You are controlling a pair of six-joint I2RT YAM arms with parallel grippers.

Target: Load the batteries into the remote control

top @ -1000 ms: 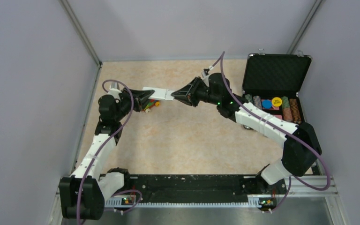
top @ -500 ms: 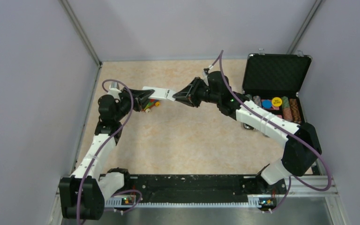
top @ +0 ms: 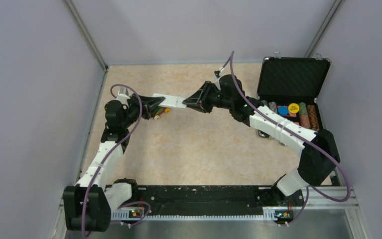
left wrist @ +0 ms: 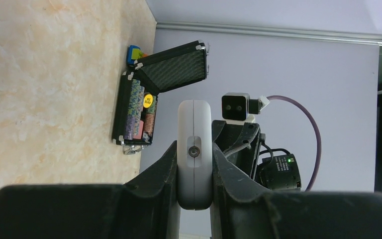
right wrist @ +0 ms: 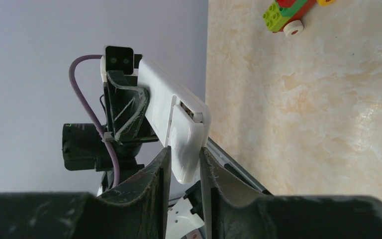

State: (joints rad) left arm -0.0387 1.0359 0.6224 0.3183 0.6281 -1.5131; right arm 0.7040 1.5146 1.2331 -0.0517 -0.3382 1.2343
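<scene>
remote control [top: 171,101] is held in the air over the table [top: 204,149] between both arms. left gripper [top: 155,103] is clamped on one end, right gripper [top: 188,101] pinches the other. over the last second the right arm edged slightly leftward, both grips unchanged. batteries not visible in any view. right gripper is working the battery cover off, loading not begun.

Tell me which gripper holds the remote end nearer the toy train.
The left gripper: its jaws clamp the remote end nearer the toy train; the right gripper holds the opposite end.
</scene>
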